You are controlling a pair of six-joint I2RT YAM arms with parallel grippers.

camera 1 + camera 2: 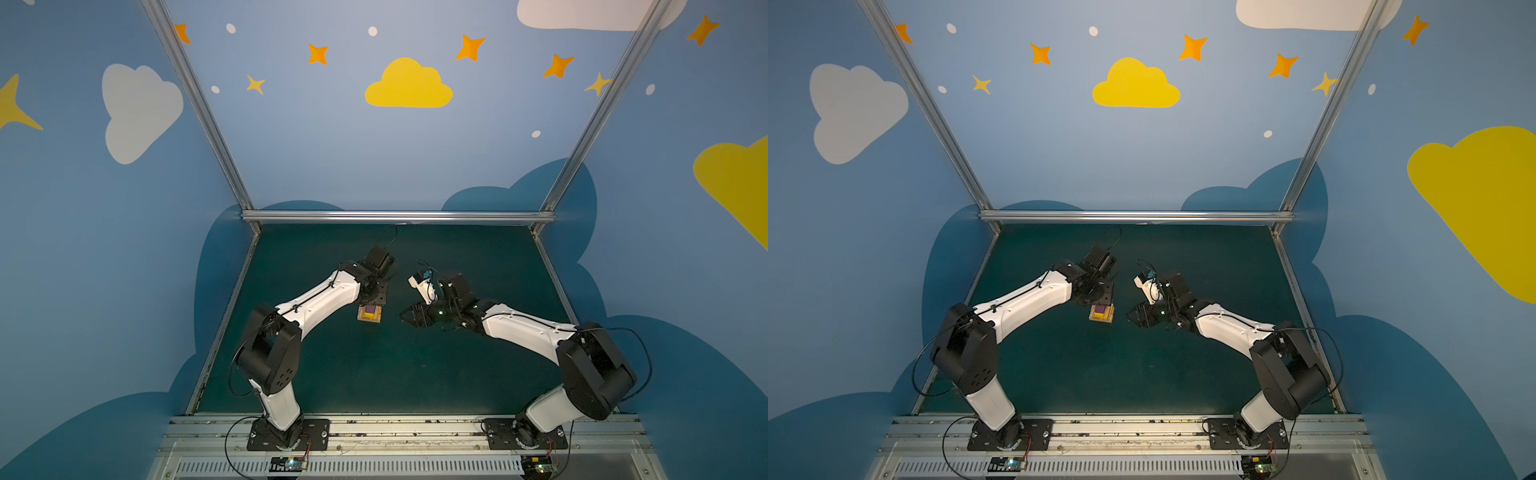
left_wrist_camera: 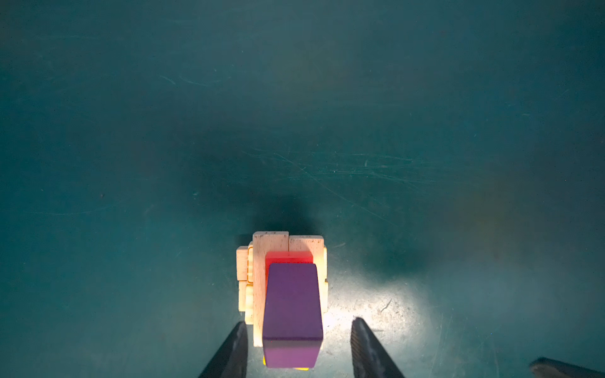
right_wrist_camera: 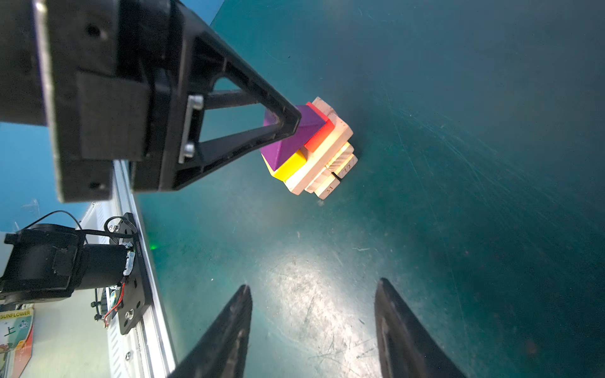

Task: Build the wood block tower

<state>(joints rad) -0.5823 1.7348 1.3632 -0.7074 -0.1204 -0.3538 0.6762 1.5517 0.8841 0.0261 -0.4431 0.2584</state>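
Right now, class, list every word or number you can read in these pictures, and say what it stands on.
"SUNFLOWER": on a colourful packet; its smaller print is too blurred.
"31": on the end of a low wooden plank in the tower.
"72", faint, perhaps "12": on the neighbouring plank end.
Orange print on a side plank: too small to read.

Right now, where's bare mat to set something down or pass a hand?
Free: near mat between the front rail and the tower; far strip below the back rail. Crowded: centre, left hand straddling the tower top, right hand just beside it.
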